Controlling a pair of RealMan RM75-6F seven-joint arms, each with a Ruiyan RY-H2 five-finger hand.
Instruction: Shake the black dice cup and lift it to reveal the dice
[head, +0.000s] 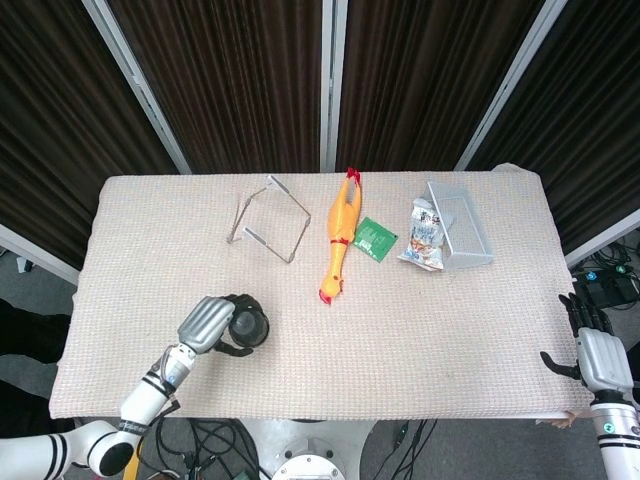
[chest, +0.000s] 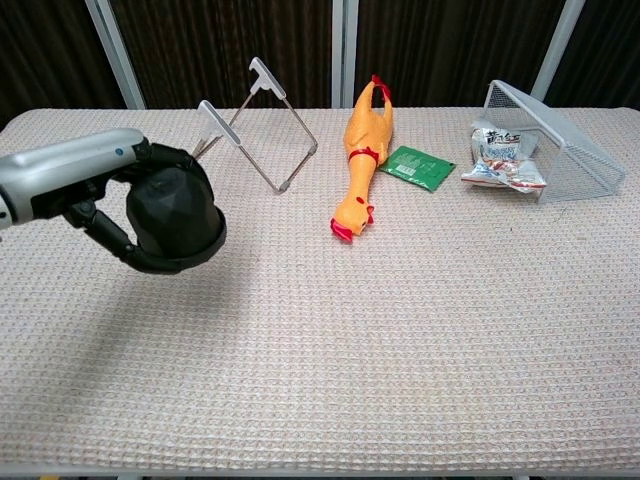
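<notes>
My left hand (head: 213, 325) (chest: 95, 185) grips the black dice cup (head: 247, 326) (chest: 172, 216) from its side and holds it above the table, mouth down, near the front left. Its fingers wrap around the cup's body. No dice show in either view. My right hand (head: 600, 357) hangs past the table's right front corner with its fingers apart and nothing in it; the chest view does not show it.
A wire stand (head: 268, 222) (chest: 255, 125) sits at the back left. A yellow rubber chicken (head: 340, 240) (chest: 362, 160), a green packet (head: 375, 238) (chest: 419, 166), a snack bag (head: 425, 236) (chest: 503, 158) and a wire basket (head: 462, 224) (chest: 553, 128) lie along the back.
</notes>
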